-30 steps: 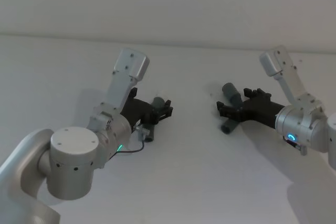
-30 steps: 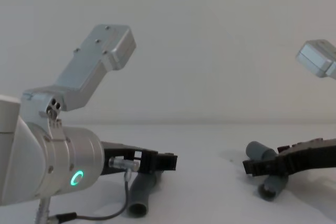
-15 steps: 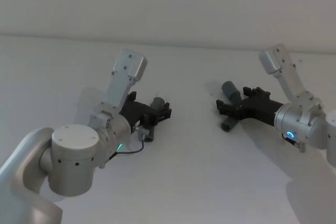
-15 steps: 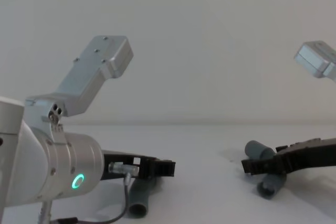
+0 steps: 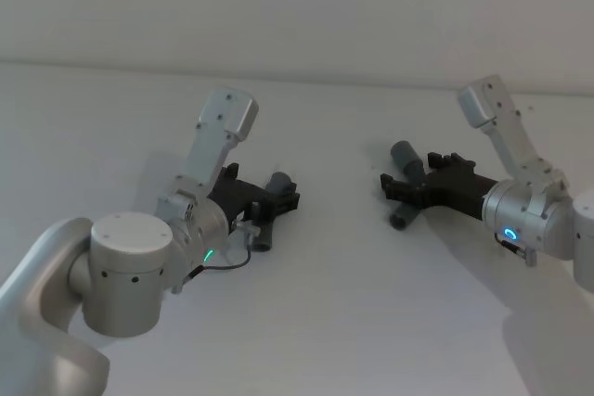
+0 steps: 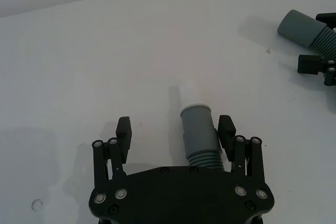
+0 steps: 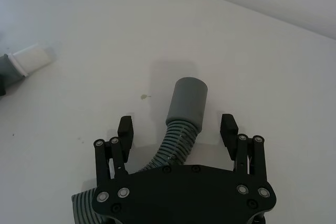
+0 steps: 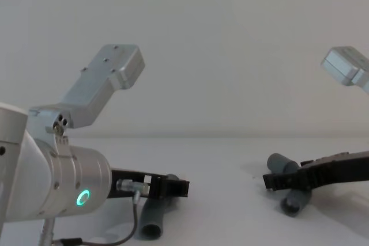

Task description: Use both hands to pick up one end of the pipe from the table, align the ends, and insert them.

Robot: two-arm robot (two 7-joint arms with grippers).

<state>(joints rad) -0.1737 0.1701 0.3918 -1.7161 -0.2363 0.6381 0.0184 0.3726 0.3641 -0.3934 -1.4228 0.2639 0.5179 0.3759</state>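
On the table (image 5: 325,322), head view: left gripper (image 5: 281,199) set low over the bent piece (image 5: 266,229); right gripper (image 5: 401,186) low over the elbow piece (image 5: 406,161). The two pieces lie well apart.

Left wrist view: left gripper (image 6: 175,127), fingers spread wide, nothing gripped. The bent piece (image 6: 198,135) lies between them, off-centre and almost against one pad, with its white tip (image 6: 189,92) pointing out past the fingertips. Advice: centre on the grey body before closing and grip behind the tip, leaving the whole tip free to enter.

Right wrist view: right gripper (image 7: 177,126), equally wide, also holding nothing. The ribbed neck of the elbow piece (image 7: 178,145) runs between the fingers; its collar (image 7: 188,98) projects beyond them. Advice: clamp on the ribs just behind the collar, so the mouth stays open and unobstructed. The ribbing is likely to flex, so a firm hold is wanted.

Chest view: left gripper (image 8: 173,187) and right gripper (image 8: 277,180) both close to the surface, with the bent piece (image 8: 153,220) and elbow piece (image 8: 297,200) apparently resting on it. Judgement: grasp stage, lift not yet begun. Raise both pieces level and turn tip and collar to face each other on one line before pushing them together.
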